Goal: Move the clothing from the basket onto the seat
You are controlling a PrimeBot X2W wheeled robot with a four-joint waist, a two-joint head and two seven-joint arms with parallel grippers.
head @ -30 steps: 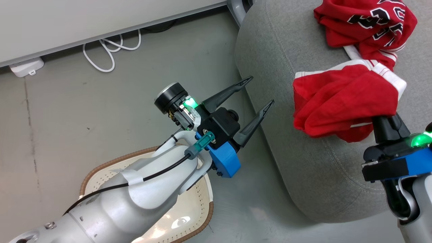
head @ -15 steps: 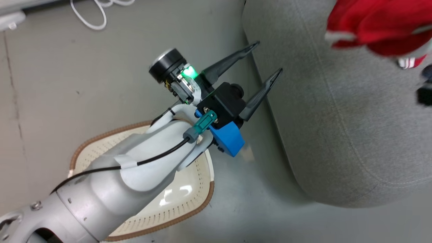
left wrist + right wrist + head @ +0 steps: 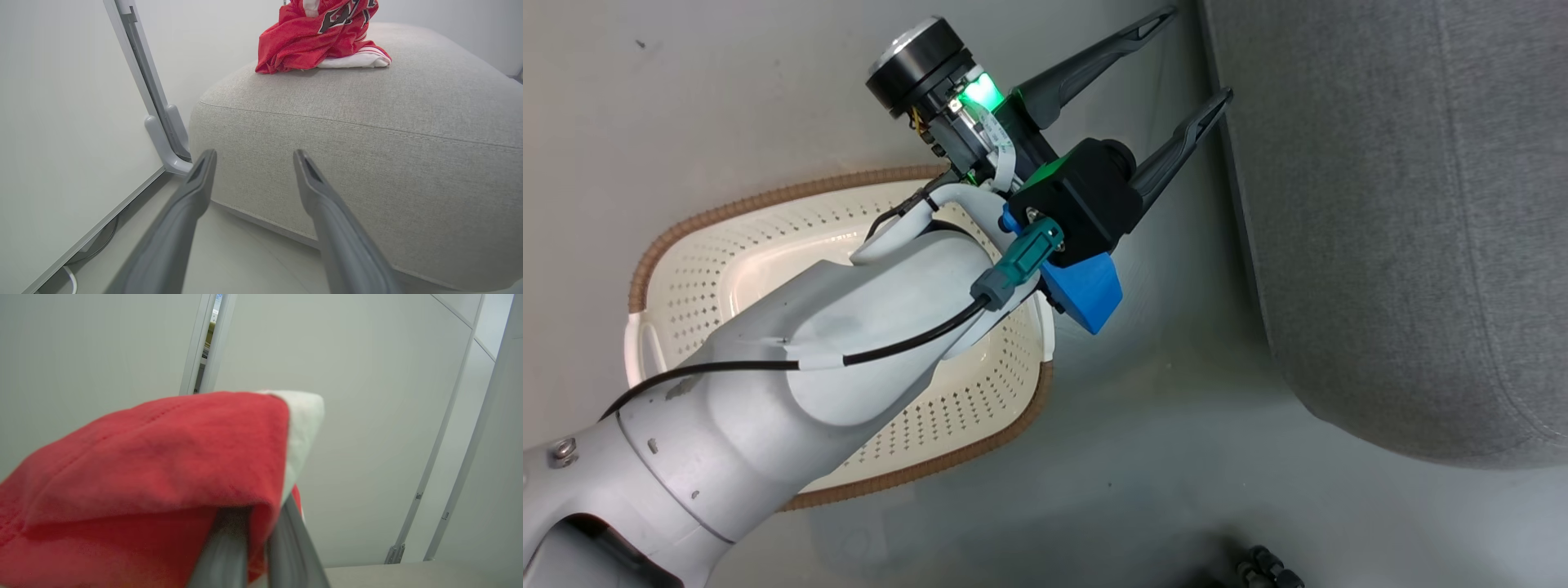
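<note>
A red garment point(image 3: 155, 457) with white trim drapes over my right gripper point(image 3: 257, 539), which is shut on it; the fingertips are hidden under the cloth. More red clothing point(image 3: 318, 36) with dark lettering lies in a heap on top of the grey seat point(image 3: 367, 134), also seen as the seat point(image 3: 1405, 245) in the head view. My left gripper point(image 3: 1196, 55) is open and holds nothing, hanging above the floor beside the seat's edge, and the left wrist view shows this gripper point(image 3: 254, 155) pointing at the seat's side. The cream basket point(image 3: 768, 196) sits on the floor under my left forearm, and its visible bottom is bare.
A white partition with a grey foot point(image 3: 163, 126) stands close to the seat's left corner. Pale wall panels point(image 3: 367, 416) rise behind the held garment. A dark part point(image 3: 1262, 563) shows at the head view's bottom edge. Grey floor lies between basket and seat.
The head camera has tilted down, so more of the basket shows. The right gripper with its red garment has passed out of the head view's top right. The left gripper stays open.
</note>
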